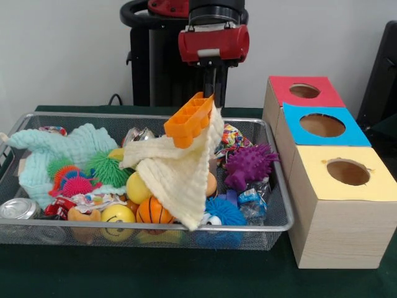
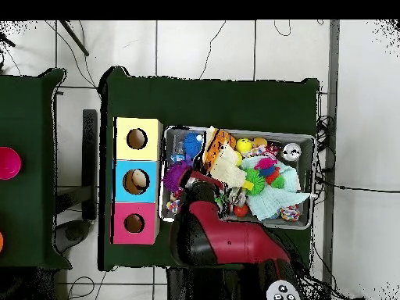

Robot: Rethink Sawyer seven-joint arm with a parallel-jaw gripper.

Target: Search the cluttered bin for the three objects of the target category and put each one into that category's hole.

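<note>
The red and black gripper (image 1: 205, 93) looks clamped on an orange ridged plastic block (image 1: 188, 119), with a pale yellow cloth (image 1: 180, 171) dragged up. Both hang over the silver wire-mesh bin's (image 1: 273, 226) middle. Block's light and stiff, so I'd grip its edge.

Nothing here carries writing I can read: the wrappers in the bin (image 1: 273, 214) and the can (image 1: 18, 208) show only colour, no legible words.
</note>
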